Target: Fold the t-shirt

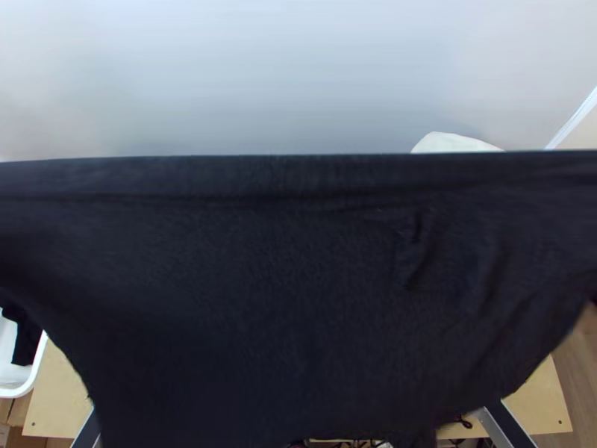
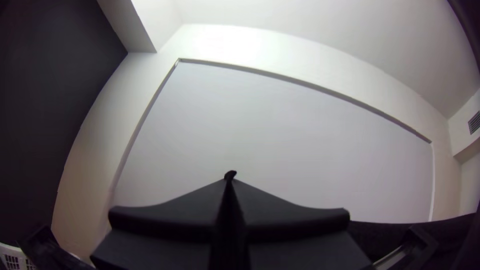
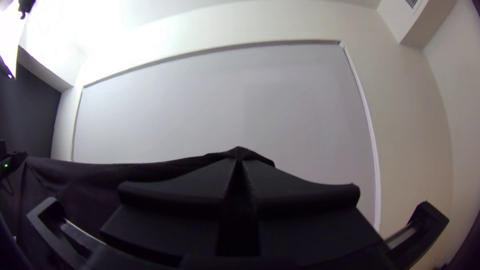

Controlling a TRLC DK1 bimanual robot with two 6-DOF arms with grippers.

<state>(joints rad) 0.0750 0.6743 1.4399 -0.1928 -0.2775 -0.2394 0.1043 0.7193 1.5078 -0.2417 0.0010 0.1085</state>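
As left claw and right claw pinch dark t-shirt, upper edge taut, lower edge seemingly free.

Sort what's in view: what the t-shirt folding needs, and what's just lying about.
Folding:
dark t-shirt, held up
left hand, gripping it
right hand, gripping it

Lying about:
white bin
dark cloth in it
white object beyond the shirt, partly hidden
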